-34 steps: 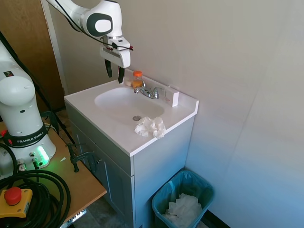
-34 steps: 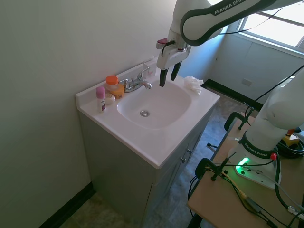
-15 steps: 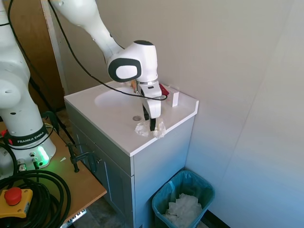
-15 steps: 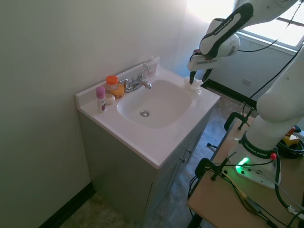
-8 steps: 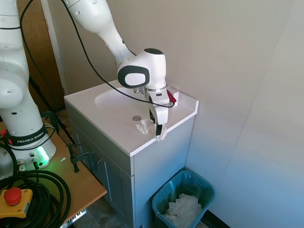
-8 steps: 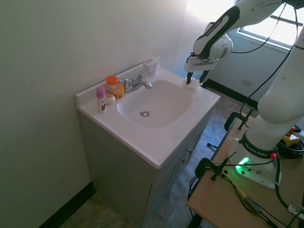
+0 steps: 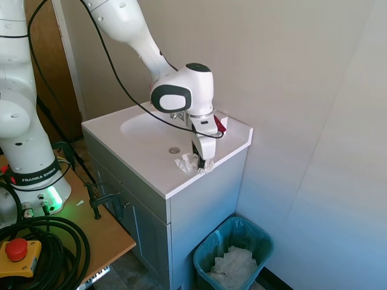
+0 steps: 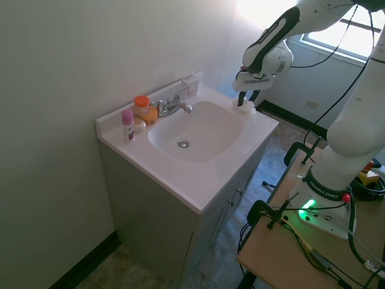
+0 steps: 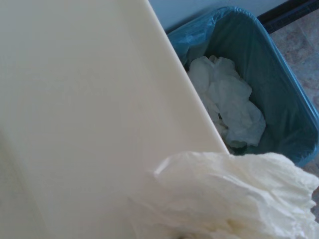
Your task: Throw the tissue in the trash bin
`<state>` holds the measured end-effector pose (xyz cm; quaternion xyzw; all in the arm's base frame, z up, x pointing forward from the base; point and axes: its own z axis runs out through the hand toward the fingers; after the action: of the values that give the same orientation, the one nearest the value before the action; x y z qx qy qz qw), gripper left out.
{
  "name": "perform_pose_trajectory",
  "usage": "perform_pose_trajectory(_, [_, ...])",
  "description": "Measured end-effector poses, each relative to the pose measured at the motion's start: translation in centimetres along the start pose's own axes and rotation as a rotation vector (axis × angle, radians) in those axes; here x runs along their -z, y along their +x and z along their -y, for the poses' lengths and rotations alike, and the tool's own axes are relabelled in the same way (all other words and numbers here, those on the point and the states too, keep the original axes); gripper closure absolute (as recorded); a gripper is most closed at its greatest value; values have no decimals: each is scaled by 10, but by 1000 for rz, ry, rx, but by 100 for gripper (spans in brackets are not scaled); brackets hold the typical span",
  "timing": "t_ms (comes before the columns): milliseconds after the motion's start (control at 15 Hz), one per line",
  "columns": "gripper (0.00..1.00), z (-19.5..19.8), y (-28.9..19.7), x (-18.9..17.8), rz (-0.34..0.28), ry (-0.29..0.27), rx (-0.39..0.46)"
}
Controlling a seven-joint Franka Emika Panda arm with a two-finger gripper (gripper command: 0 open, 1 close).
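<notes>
Gripper is down on the tissue at the counter edge, can't tell if it's pinched yet. Lift and drop into the trash bin remain.

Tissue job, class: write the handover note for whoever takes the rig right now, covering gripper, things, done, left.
Gripper: down at the tissue, fingers at its sides; whether they have closed is unclear.
Tissue: on the vanity countertop, near the front corner, beside the sink basin.
Trash bin: on the floor beside the vanity, teal liner, white paper already inside.
Done: gripper brought to the tissue.
Left: confirm the grasp, lift, carry over the bin, release.
</notes>
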<state>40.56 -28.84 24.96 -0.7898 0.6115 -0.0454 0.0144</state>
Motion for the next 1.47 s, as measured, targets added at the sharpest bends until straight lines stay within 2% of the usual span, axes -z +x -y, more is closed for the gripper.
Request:
perform_pose_trajectory(200, [100, -8, 21, 10, 7, 14, -19])
perform_pose_trajectory(467, [100, -39, 101, 36, -22, 38, -135])
perform_pose_trajectory(600, [100, -40, 130, 11, -41, 4, -186])
perform_pose_trajectory(800, [100, -13, 152, -49, -64, -54, -248])
perform_pose_trajectory(867, [0, -4, 158, -67, -70, -69, -268])
perform_pose_trajectory(1133, [0, 9, 171, -116, -71, -113, -297])
perform_pose_trajectory(1467, [0, 9, 178, -133, -53, -125, -309])
